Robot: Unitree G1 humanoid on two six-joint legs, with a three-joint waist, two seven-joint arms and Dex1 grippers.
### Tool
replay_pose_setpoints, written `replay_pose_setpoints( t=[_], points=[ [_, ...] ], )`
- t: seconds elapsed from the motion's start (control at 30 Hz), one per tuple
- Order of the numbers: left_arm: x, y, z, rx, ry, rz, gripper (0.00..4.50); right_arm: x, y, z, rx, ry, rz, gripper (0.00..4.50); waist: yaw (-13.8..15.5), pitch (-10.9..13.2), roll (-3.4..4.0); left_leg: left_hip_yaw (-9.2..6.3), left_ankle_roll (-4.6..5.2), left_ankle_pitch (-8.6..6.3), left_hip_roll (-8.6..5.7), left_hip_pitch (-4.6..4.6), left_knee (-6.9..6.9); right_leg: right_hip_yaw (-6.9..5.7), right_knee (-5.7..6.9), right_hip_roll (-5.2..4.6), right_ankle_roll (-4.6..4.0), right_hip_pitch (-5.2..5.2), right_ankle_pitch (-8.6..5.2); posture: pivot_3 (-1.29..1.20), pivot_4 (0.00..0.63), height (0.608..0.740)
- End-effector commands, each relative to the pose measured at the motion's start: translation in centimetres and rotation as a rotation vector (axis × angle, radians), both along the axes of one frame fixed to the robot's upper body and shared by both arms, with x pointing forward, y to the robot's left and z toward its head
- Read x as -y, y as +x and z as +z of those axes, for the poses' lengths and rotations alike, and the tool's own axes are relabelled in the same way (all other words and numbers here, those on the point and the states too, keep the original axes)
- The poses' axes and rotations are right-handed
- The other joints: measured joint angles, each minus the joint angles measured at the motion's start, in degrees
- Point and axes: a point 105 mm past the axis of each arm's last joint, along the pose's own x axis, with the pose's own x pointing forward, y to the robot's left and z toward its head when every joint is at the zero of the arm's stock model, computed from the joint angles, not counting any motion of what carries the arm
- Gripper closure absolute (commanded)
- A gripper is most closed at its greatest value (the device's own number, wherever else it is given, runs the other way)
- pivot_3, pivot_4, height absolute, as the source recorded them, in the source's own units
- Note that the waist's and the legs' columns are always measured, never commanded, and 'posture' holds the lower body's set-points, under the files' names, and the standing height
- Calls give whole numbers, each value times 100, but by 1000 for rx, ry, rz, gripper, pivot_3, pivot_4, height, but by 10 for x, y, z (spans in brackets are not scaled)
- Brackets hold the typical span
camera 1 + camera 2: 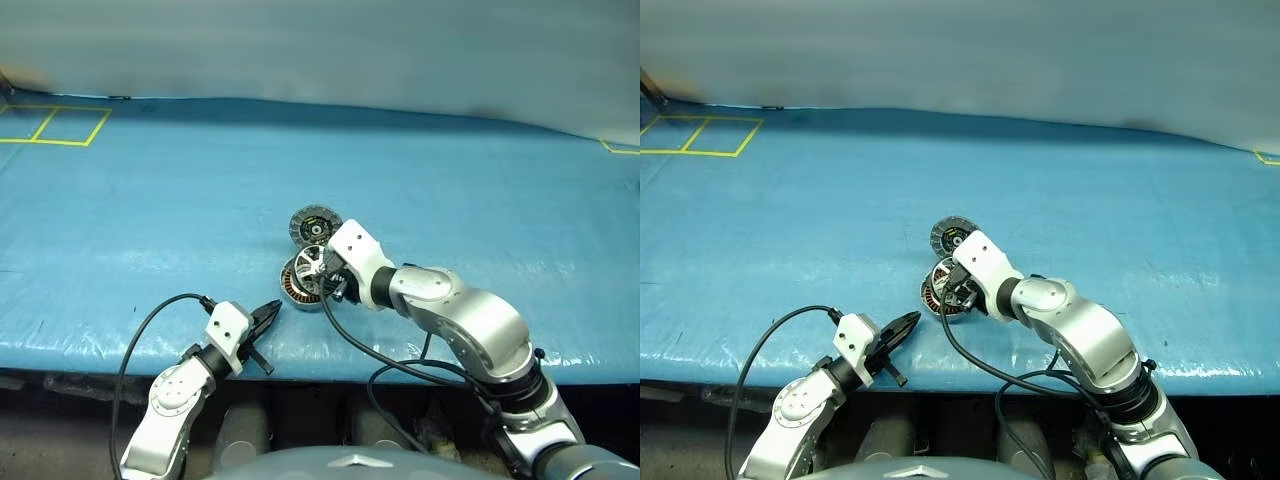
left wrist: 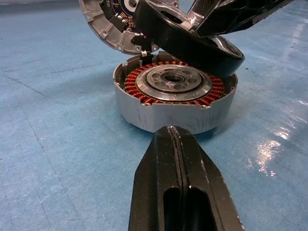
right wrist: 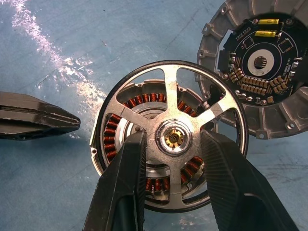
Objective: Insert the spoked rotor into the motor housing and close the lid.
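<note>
My right gripper (image 3: pixel 173 138) is shut on the spoked rotor (image 3: pixel 169 91), a black ring with silver spokes, its fingers clamping the hub through the gaps between spokes. The rotor (image 2: pixel 192 41) hangs tilted just over the motor housing (image 2: pixel 159 115), a silver cup with copper windings that stands on the blue table. The lid (image 1: pixel 314 226) lies open behind the housing, its circuit-board face (image 3: pixel 262 62) up. My left gripper (image 1: pixel 268 318) is shut and empty, resting low a short way in front of the housing and pointing at it.
The blue table cover (image 1: pixel 150 200) stretches wide on all sides of the housing. Yellow tape squares (image 1: pixel 60 125) mark the far left corner. The table's front edge (image 1: pixel 100 355) runs just beside my left gripper. Black cables trail from both wrists.
</note>
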Motion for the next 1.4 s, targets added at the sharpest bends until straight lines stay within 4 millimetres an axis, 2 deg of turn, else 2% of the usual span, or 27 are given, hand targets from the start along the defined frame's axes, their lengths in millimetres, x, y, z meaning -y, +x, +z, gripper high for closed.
replay_pose_setpoints(
  t=[0.03,0.27,0.63,0.7,0.8,0.93,1.07,1.13,1.23,1.4],
  points=[
    [4,-1,9,43,-11,-11,4500,-6,-3,3,14,22,32,3160,-5,0,0,0,0,0,0,0,0,0,0,0,0,1,0,0,150,740],
    [4,-2,8,36,-12,-11,4500,-13,-5,10,33,40,55,3160,-6,0,0,0,0,0,0,0,0,0,0,0,6,0,4,0,150,740],
    [5,-1,8,36,-10,-13,4500,-9,-1,-4,-1,3,36,3160,-4,0,0,0,0,0,0,0,0,0,0,0,2,-2,1,0,150,740],
    [4,0,8,36,-10,-12,4500,-9,-1,-5,-1,3,33,2391,-4,0,0,0,0,0,0,0,0,0,0,0,4,-2,2,0,150,740],
    [4,0,8,38,-7,-14,4500,-10,-2,-1,6,7,42,1472,-5,0,0,0,0,0,0,0,0,0,0,0,4,-1,2,0,150,740],
    [4,0,8,39,-5,-15,4500,-6,0,12,42,21,33,207,-4,0,0,1,0,0,0,0,0,0,0,0,8,0,5,0,150,740],
    [3,0,9,40,-5,-17,4500,4,1,24,71,23,14,207,-4,0,0,0,0,0,0,0,0,0,0,-1,20,-2,11,0,150,740],
    [3,0,9,40,-5,-17,4500,18,10,28,79,9,-46,207,-3,0,0,-1,0,0,0,0,0,-1,0,-1,18,-6,10,0,150,740],
    [4,1,9,42,-5,-21,4500,27,15,27,65,9,-73,740,4,0,0,0,0,0,0,0,1,-1,0,-2,-3,-5,-2,0,150,740],
    [6,3,9,45,-8,-24,4500,3,1,20,13,81,6,2399,-16,0,0,0,0,0,2,0,-3,2,8,2,15,3,8,0,150,740]
  ],
)
